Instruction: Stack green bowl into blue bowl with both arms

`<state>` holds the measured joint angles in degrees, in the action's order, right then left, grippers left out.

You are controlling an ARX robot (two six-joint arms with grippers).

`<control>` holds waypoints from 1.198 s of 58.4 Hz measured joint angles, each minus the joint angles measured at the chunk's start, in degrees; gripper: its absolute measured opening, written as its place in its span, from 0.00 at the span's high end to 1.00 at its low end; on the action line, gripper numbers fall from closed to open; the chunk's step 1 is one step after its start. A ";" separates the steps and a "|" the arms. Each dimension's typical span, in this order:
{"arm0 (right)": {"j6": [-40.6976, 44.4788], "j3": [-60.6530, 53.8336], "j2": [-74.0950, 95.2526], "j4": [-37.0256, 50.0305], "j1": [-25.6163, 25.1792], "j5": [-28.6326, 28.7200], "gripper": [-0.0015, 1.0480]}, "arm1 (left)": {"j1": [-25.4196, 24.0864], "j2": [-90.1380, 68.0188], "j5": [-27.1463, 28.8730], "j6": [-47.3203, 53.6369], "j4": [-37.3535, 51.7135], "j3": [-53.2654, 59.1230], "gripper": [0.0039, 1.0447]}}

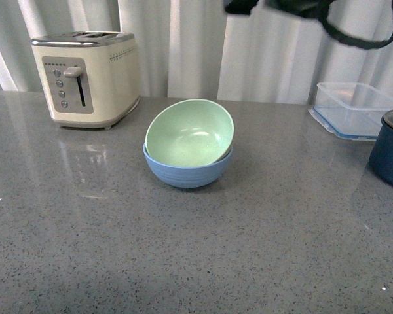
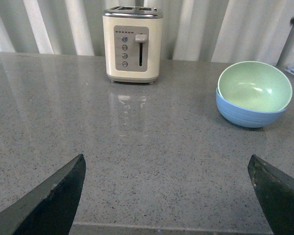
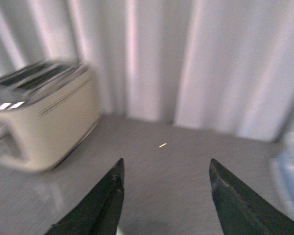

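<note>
The pale green bowl (image 1: 190, 133) sits tilted inside the light blue bowl (image 1: 187, 172) at the middle of the grey counter. Both also show in the left wrist view, the green bowl (image 2: 255, 87) in the blue bowl (image 2: 250, 113). My left gripper (image 2: 166, 164) is open and empty, low over the counter, well short of the bowls. My right gripper (image 3: 165, 169) is open and empty, raised in the air; its view is blurred and shows no bowl. Part of the right arm (image 1: 301, 8) shows at the top of the front view, above and behind the bowls.
A cream toaster (image 1: 88, 78) stands at the back left, also in the left wrist view (image 2: 133, 44) and the right wrist view (image 3: 39, 112). A clear blue-rimmed container (image 1: 350, 108) and a dark navy pot (image 1: 392, 149) stand at the right. White curtains hang behind.
</note>
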<state>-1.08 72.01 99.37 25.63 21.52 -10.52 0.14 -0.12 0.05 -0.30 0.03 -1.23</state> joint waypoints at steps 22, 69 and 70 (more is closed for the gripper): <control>0.98 -38.18 -17.88 21.68 -8.83 -2.54 0.99 | 0.00 0.00 0.04 0.00 0.00 0.00 0.06; 1.05 -67.41 -51.82 16.59 -21.35 10.23 0.99 | 0.00 0.00 0.09 0.00 0.00 0.00 0.06; 1.05 -67.52 -52.19 16.33 -21.35 10.25 0.99 | 0.00 0.00 0.09 0.00 0.00 0.00 0.06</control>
<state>-0.03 4.49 47.18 41.95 0.16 -0.27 0.14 -0.12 0.14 -0.30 0.03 -1.23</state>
